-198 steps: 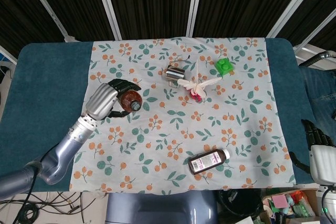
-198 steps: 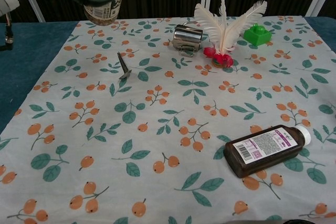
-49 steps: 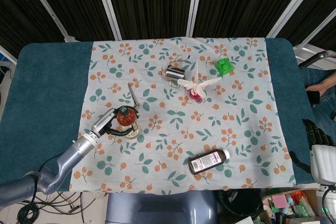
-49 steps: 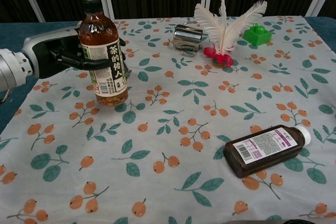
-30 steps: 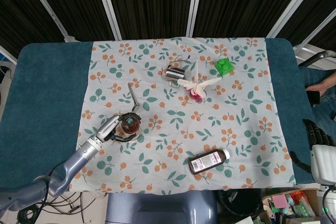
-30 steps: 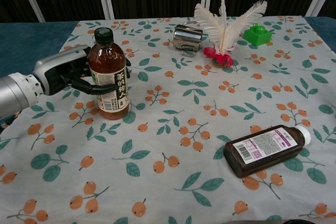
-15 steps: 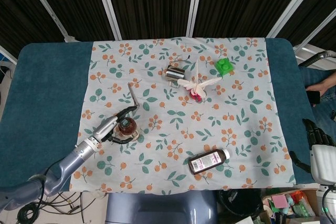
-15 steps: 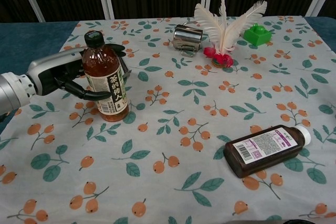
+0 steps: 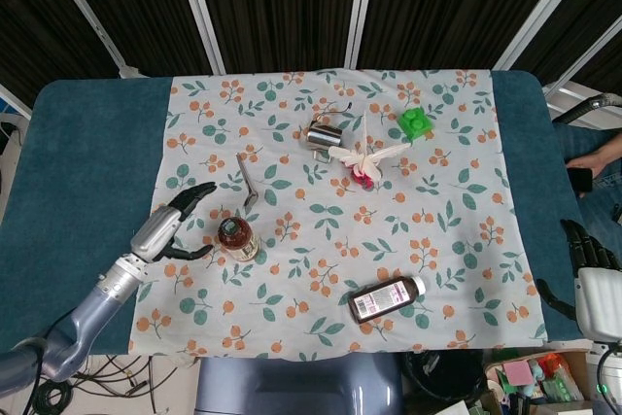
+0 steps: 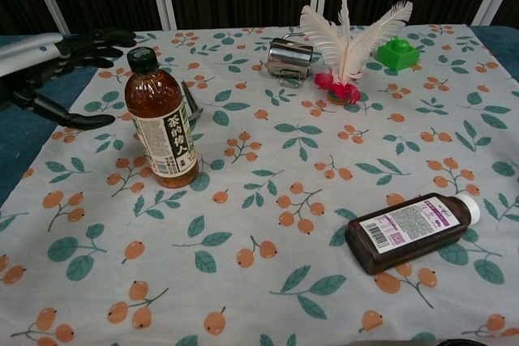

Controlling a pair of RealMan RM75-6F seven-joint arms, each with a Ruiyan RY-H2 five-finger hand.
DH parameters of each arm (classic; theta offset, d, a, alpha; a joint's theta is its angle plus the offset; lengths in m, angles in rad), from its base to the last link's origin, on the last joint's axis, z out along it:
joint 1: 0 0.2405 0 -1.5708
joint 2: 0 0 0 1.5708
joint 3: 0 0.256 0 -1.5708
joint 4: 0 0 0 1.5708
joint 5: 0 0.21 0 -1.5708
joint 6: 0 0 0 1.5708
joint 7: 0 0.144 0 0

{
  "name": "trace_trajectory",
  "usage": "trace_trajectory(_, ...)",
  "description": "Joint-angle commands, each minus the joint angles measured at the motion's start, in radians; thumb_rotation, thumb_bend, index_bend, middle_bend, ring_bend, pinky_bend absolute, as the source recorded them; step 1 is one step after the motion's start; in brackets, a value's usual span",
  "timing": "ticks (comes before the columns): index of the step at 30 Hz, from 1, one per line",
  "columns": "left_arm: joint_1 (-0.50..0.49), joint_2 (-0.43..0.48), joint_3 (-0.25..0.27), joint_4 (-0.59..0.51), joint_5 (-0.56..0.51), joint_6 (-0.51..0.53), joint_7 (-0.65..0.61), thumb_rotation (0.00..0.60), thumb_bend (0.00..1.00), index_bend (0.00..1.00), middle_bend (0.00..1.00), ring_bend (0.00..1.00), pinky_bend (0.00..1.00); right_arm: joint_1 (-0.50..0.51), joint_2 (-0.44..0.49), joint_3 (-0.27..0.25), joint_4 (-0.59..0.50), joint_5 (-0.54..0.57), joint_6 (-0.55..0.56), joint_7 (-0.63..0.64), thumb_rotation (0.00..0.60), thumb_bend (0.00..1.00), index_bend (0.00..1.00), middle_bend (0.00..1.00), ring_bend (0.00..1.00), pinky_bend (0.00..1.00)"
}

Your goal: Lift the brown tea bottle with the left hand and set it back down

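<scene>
The brown tea bottle [image 9: 236, 237] [image 10: 162, 122] stands upright on the flowered cloth, dark cap on top, white label facing the chest view. My left hand [image 9: 169, 227] [image 10: 50, 68] is just to its left, fingers spread wide, holding nothing and clear of the bottle. My right hand [image 9: 587, 252] hangs off the table's right edge in the head view, dark fingers open and holding nothing.
A dark medicine bottle [image 9: 386, 297] [image 10: 412, 231] lies on its side at the front right. A metal cup [image 9: 322, 132], a feather ornament [image 10: 347, 46], a green block [image 9: 415, 122] and a thin metal tool [image 9: 246, 180] sit further back on the cloth.
The left hand lowered the bottle to the cloth, then let go of it and drew away to the left with fingers spread. The bottle stays upright.
</scene>
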Motion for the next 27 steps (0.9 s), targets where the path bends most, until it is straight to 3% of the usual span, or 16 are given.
trace_trajectory(1, 0.097, 0.120, -0.024, -0.142, -0.069, 0.110, 0.265, 0.600, 0.26, 0.00, 0.02, 0.00, 0.08, 0.000, 0.000, 0.000, 0.000, 0.000, 0.000, -0.001, 0.600, 0.17, 0.08, 0.09, 0.18, 0.26)
trace_trajectory(5, 0.169, 0.205, -0.029, -0.244, -0.118, 0.183, 0.453, 0.600, 0.26, 0.01, 0.02, 0.00, 0.08, 0.001, 0.000, -0.001, -0.001, -0.003, 0.001, -0.004, 0.600, 0.17, 0.08, 0.09, 0.18, 0.26)
trace_trajectory(12, 0.297, 0.299, -0.042, -0.348, -0.197, 0.324, 0.611, 0.600, 0.26, 0.02, 0.02, 0.00, 0.06, 0.006, 0.006, -0.008, 0.002, -0.028, -0.002, 0.011, 0.600, 0.17, 0.08, 0.09, 0.18, 0.26)
trace_trajectory(22, 0.421, 0.377, -0.033, -0.430, -0.304, 0.339, 0.573, 0.600, 0.19, 0.01, 0.00, 0.00, 0.03, 0.018, 0.015, -0.037, 0.035, -0.114, 0.005, 0.053, 0.600, 0.17, 0.08, 0.09, 0.18, 0.26)
trace_trajectory(27, 0.436, 0.410, -0.037, -0.452, -0.274, 0.325, 0.505, 0.600, 0.17, 0.01, 0.00, 0.00, 0.03, 0.017, 0.017, -0.043, 0.031, -0.111, -0.002, 0.056, 0.600, 0.17, 0.08, 0.09, 0.18, 0.26)
